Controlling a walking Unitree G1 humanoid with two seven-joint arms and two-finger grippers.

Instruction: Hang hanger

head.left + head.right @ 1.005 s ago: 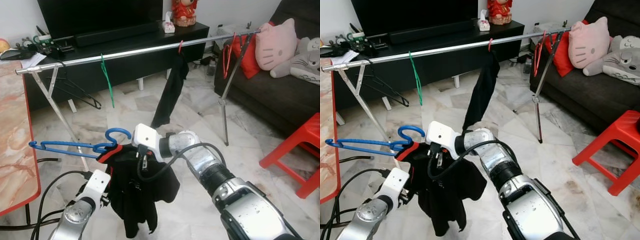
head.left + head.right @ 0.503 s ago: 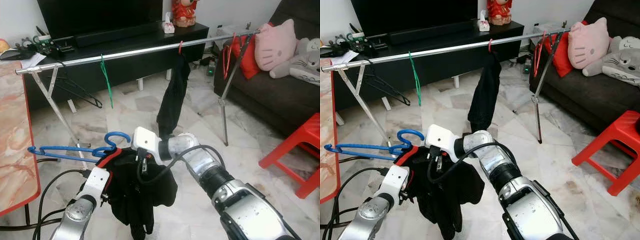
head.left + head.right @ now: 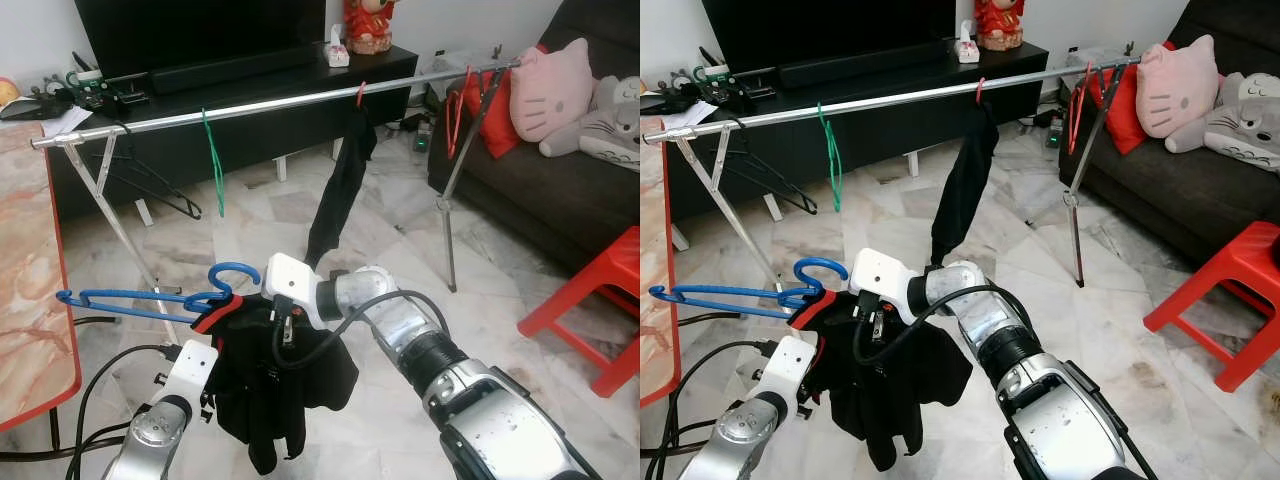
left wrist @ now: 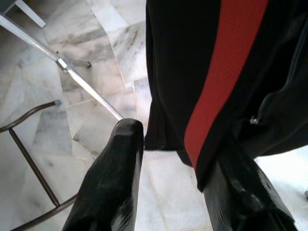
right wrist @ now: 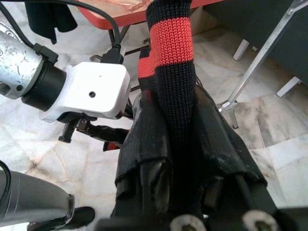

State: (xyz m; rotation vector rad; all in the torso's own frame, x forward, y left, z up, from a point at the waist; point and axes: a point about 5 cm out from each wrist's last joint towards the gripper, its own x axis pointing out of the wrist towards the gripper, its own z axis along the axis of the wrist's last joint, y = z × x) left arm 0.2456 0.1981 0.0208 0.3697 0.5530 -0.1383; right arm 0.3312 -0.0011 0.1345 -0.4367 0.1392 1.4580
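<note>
1. No brand, label or writing can be read on anything in view.
2. The blue hanger (image 3: 150, 296), thin smooth plastic with a rounded hook, sits at left centre of the left eye view, roughly level, carrying a black garment (image 3: 275, 375) with a red ribbed collar band.
3. The right gripper (image 5: 185, 144) is closed tight on the knitted black-and-red collar, its two black fingers pressed on either side of the ribbed fabric; in the head views its white wrist block lies just right of the hanger's hook.
4. The left gripper (image 4: 178, 178) is spread apart at the garment's lower edge; one matte black finger (image 4: 113, 178) stands clear beside the cloth over the floor, the other is partly behind the black fabric with its red stripe. Whether it touches the cloth I cannot tell.
5. A shiny metal rail (image 3: 270, 102) on slanted legs runs across the upper part of the frame, well apart from the blue hanger.
6. On the rail hang a thin green hanger (image 3: 212, 160) left of centre, a dark garment on a red hook (image 3: 345, 175) at centre, and a red hanger (image 3: 457, 110) toward the upper right.
7. The floor (image 3: 260, 215) is pale veined marble tile.
8. A glossy red plastic stool (image 3: 595, 300) stands at the right edge, and a pink cat-face cushion (image 3: 552, 85) lies on the dark sofa in the upper right.
</note>
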